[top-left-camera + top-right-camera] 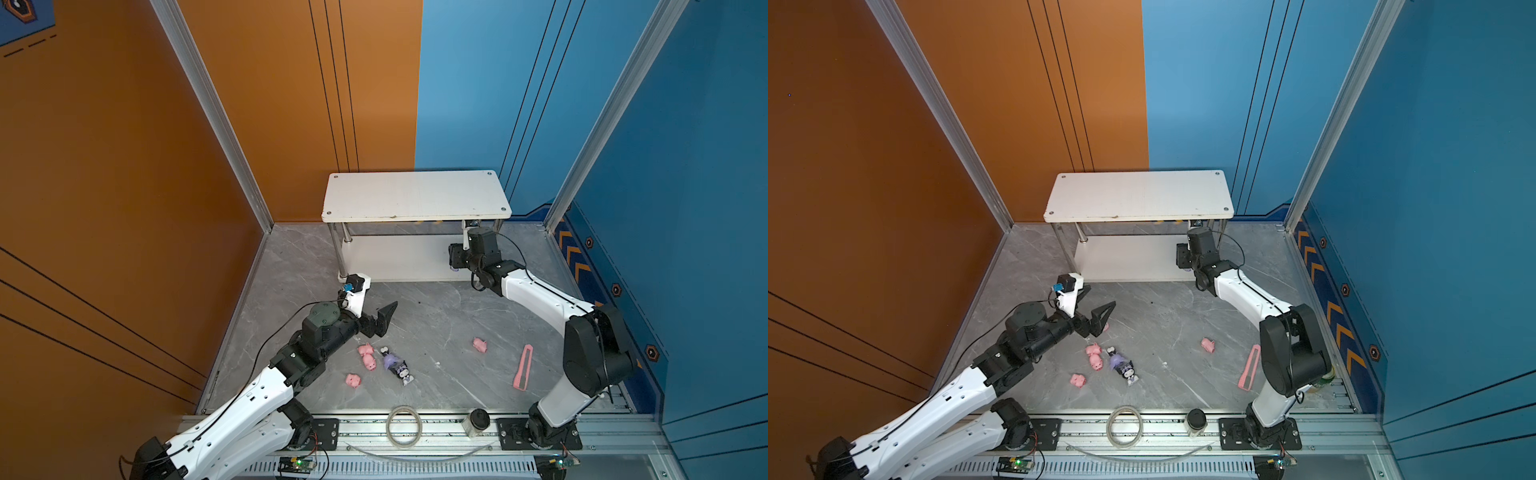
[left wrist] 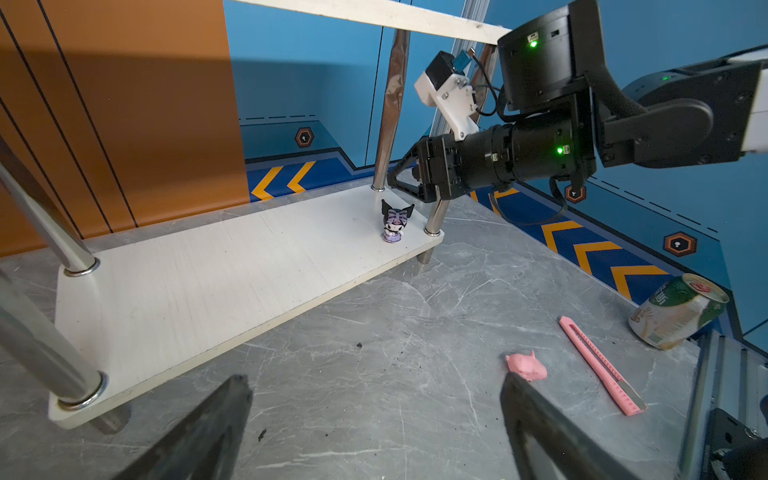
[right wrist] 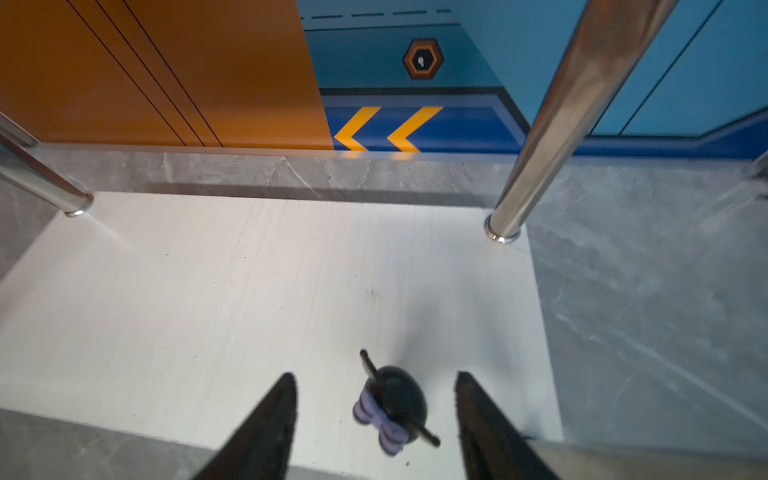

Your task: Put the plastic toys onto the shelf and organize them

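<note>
Flanking pointed-eared figure [image 3: 392, 409] on smooth white shelf [image 3: 208, 291], right tool [image 3: 376, 375] spread, left tool [image 2: 374, 378] spread

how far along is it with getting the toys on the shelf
Done: one black-eared purple cartoon figure stands on the white shelf's lower board. In hand: nothing; the right gripper sits open around that figure, the left gripper hangs open over the grey tabletop. Left: at least four tiny pink pigs and two more cartoon figures lie on the tabletop.

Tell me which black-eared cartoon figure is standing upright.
The figure on the shelf's lower board; the other two lie tipped over on the tabletop.
</note>
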### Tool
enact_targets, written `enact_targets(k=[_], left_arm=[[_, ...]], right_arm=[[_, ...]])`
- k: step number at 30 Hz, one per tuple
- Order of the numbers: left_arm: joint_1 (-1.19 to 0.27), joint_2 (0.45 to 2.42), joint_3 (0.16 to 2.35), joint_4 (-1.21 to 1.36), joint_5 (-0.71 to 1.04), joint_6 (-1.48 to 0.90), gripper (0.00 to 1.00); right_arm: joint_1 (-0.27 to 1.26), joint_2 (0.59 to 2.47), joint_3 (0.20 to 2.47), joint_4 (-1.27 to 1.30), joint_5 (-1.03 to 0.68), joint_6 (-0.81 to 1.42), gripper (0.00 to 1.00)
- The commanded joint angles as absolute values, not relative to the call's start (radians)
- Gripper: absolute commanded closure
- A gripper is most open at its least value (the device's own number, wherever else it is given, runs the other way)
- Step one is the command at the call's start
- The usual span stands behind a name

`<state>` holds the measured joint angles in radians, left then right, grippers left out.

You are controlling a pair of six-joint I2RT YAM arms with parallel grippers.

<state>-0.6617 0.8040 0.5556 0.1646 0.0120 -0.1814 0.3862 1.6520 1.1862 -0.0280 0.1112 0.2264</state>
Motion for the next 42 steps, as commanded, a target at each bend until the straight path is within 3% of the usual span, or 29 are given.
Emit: enact_targets(k=[1,3,10,17,42], left_arm=[[-0.653,0.790,0.560,0.176,0.035,-0.189,0.05],[-0.653,0.793,0.559,0.179,0.037,-0.190,0.04],[-0.652,0.801,0.560,0.188,0.043,-0.189,0.04],[-0.651,0.802,0.562,0.184,0.041,-0.189,0.04],[-0.649,0.813,0.560,0.185,0.035,-0.185,0.03]], right_arm=[[0.389,1.595,1.136,-0.072,0.065,0.275,0.62],[0.390,1.568,1.117,-0.080,0.051,0.294,0.74],[0.374,1.554,1.114,-0.139,-0.040,0.349,1.00],[0.302,1.622,1.166,-0.221,-0.156,0.431,1.00],[0.301,1.693,1.173,-0.087,-0.014,0.436,1.00]])
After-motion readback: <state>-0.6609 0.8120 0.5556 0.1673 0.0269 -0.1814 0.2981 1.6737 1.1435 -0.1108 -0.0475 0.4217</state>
